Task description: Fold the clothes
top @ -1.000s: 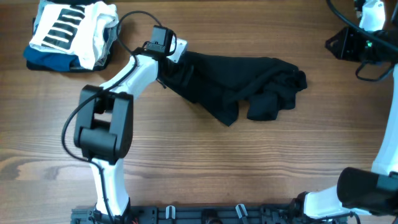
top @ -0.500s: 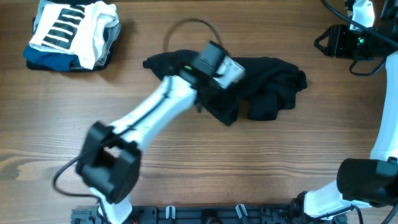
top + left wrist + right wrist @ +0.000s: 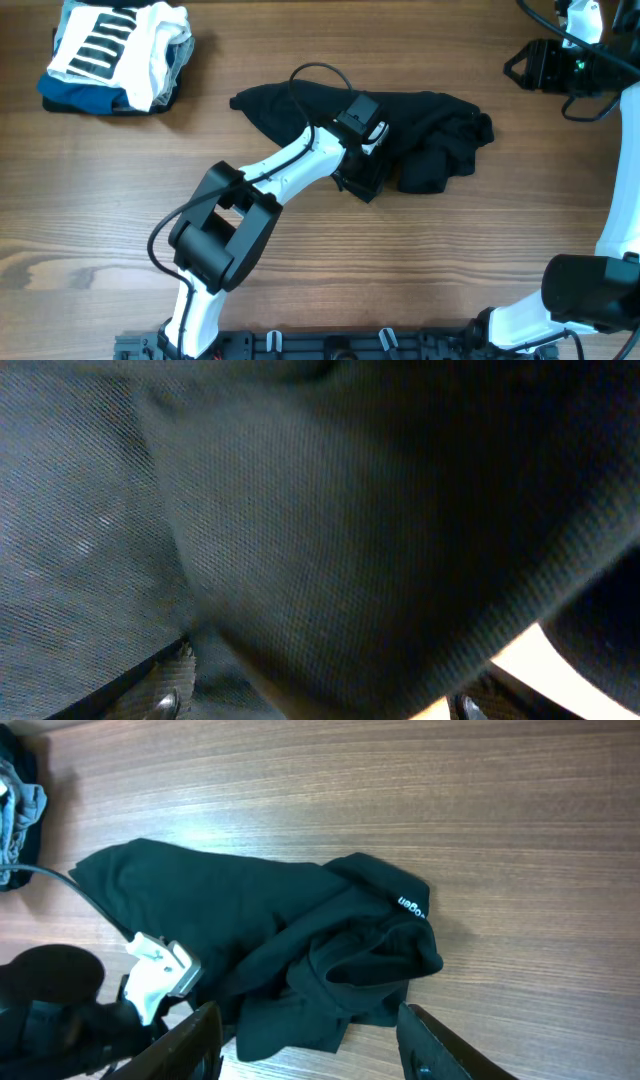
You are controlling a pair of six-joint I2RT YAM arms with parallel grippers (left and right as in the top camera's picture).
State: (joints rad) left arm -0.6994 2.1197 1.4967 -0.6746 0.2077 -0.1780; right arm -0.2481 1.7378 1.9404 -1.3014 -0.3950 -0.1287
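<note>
The black clothes [image 3: 300, 110] lie crumpled across the middle of the wooden table, with bunched folds at the right end. They also show in the right wrist view [image 3: 220, 910], where small white lettering [image 3: 411, 905] is visible. My left gripper [image 3: 365, 175] is down on the clothes' front edge. In the left wrist view the black fabric [image 3: 350, 510] fills the frame, and the left gripper's [image 3: 312, 705] fingers stand wide apart with cloth between them. My right gripper [image 3: 522, 70] is open and empty, held high at the far right; its fingers [image 3: 310, 1045] frame the clothes from above.
A folded pile of white, black-striped and blue clothes [image 3: 115, 55] sits at the far left corner, its edge also showing in the right wrist view [image 3: 22, 800]. Bare wooden table [image 3: 450, 270] surrounds the clothes. The left arm's cable [image 3: 310, 72] loops over the clothes.
My left gripper has left the clothes' left end and swung right to its front middle edge. The left end now lies flat on the table. The right arm has barely moved.
</note>
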